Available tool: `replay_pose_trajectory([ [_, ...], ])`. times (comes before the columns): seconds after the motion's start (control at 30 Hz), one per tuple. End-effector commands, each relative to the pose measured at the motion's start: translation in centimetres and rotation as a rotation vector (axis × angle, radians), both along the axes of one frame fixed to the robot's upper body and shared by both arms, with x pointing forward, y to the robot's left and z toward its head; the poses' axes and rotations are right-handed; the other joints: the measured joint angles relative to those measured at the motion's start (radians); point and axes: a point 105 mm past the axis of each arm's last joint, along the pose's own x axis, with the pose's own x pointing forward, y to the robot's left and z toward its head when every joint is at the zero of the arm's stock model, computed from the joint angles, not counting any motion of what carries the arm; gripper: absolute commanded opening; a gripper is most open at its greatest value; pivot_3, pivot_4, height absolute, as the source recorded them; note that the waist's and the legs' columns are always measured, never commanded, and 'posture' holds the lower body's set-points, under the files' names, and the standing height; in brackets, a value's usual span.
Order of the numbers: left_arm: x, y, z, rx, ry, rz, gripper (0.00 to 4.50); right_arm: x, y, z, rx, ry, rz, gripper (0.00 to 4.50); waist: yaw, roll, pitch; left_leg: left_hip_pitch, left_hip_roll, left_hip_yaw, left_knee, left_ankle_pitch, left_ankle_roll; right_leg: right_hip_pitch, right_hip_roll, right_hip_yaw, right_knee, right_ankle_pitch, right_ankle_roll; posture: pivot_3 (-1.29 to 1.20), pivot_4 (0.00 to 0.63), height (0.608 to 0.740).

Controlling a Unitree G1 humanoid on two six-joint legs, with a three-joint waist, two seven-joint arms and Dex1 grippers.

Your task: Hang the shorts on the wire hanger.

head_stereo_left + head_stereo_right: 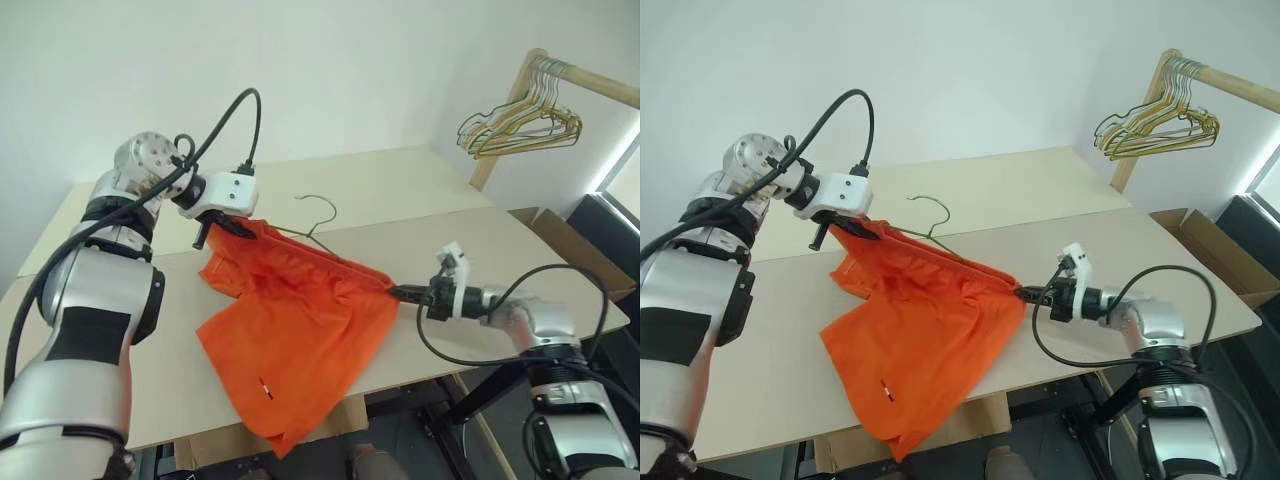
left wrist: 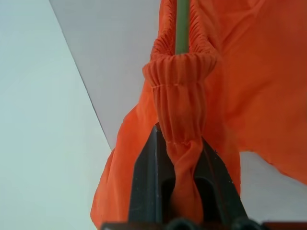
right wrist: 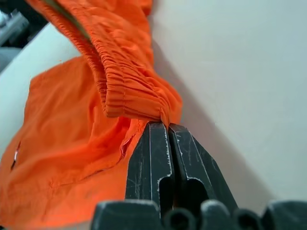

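A: Left eye view first: where are the shorts (image 1: 300,330)?
B: They are held up over the table (image 1: 420,190), the hem hanging over the near edge at 6 o'clock.
A: And the wire hanger (image 1: 318,215)?
B: Its hook rises at 12 o'clock above the waistband.
A: The grippers?
B: Left gripper (image 1: 222,226) is clamped on the waistband at 10 o'clock, right gripper (image 1: 398,292) pinches it at 3 o'clock.

Matt orange cloth shorts (image 1: 300,330), gathered waistband

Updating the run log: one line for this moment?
left hand: shut on shorts waistband | right hand: shut on waistband's other end | wire hanger: inside waistband, hook out
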Motion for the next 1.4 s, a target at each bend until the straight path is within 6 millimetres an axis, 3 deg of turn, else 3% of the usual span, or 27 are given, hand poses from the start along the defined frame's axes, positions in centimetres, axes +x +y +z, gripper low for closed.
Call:
replay_pose_trajectory([
  [0.03,0.6,0.9,1.0,0.015,-0.099,0.032,0.0,0.3,0.4,4.8,-0.055,-0.132,0.074,0.1,0.002,0.0,0.0,0.0,0.0,0.0,0.0,0.0,0.0,0.0,0.0,0.0,0.0,0.0,0.0,-0.13,0.0,0.74],
  [0.17,1.1,-1.1,2.2,-0.216,-0.12,0.051,0.0,0.8,1.1,7.4,-0.214,-0.24,0.159,0.1,0.007,0.0,0.0,0.0,0.0,0.0,0.0,0.0,0.0,-0.001,0.0,0.0,0.0,0.0,0.0,-0.13,0.0,0.74],
  [0.33,0.8,-1.5,3.5,-0.376,-0.097,0.047,0.0,2.1,1.7,10.1,-0.33,-0.348,0.184,0.1,0.006,0.0,0.0,-0.005,0.0,0.001,0.001,0.0,0.0,-0.006,0.0,0.0,0.001,0.003,-0.004,-0.13,0.0,0.74],
  [0.57,0.5,-0.2,0.8,-0.321,-0.08,0.064,0.0,2.8,3.2,13.4,-0.386,-0.527,0.245,0.1,0.006,0.0,0.0,-0.013,0.0,0.001,0.002,0.0,0.0,-0.016,0.0,0.0,0.003,0.005,-0.009,-0.11,0.0,0.74],
  [0.73,0.7,-0.5,0.2,-0.337,-0.089,0.072,0.0,2.1,3.9,13.7,-0.403,-0.593,0.322,0.1,0.014,0.0,0.0,-0.014,-0.001,0.001,0.002,0.0,0.0,-0.015,-0.002,-0.001,0.003,0.005,-0.008,-0.1,0.0,0.74],
  [0.9,1.0,-1.4,0.8,-0.438,-0.111,0.079,0.0,1.8,4.6,13.6,-0.41,-0.607,0.379,0.1,0.021,0.0,0.0,-0.014,-0.001,0.001,0.002,0.0,0.0,-0.015,-0.002,-0.001,0.003,0.005,-0.008,-0.1,0.0,0.74],
  [1.0,0.9,-1.9,1.7,-0.521,-0.096,0.071,0.0,2.8,4.6,13.3,-0.469,-0.633,0.339,0.1,0.022,0.0,0.0,-0.014,-0.001,0.001,0.002,0.0,0.0,-0.015,-0.002,-0.001,0.003,0.006,-0.008,-0.1,0.0,0.74],
  [1.17,0.8,-1.6,0.2,-0.454,-0.096,0.069,0.0,2.7,4.5,14.0,-0.494,-0.706,0.356,0.1,0.018,0.0,0.0,-0.013,-0.001,0.001,0.002,0.0,0.0,-0.015,-0.001,-0.001,0.003,0.006,-0.009,-0.11,0.0,0.74],
  [1.37,0.7,-2.3,0.0,-0.495,-0.079,0.055,0.0,2.3,4.6,13.7,-0.531,-0.768,0.411,0.1,0.015,0.0,0.0,-0.014,-0.001,0.001,0.002,0.0,0.0,-0.015,-0.002,-0.001,0.003,0.006,-0.009,-0.12,0.0,0.74],
  [1.4,0.7,-2.5,0.0,-0.507,-0.079,0.049,0.0,2.3,4.5,13.5,-0.539,-0.767,0.419,0.28,0.015,0.0,0.0,-0.013,-0.001,0.001,0.002,0.0,0.0,-0.015,-0.002,-0.001,0.003,0.006,-0.009,-0.12,0.0,0.74],
])
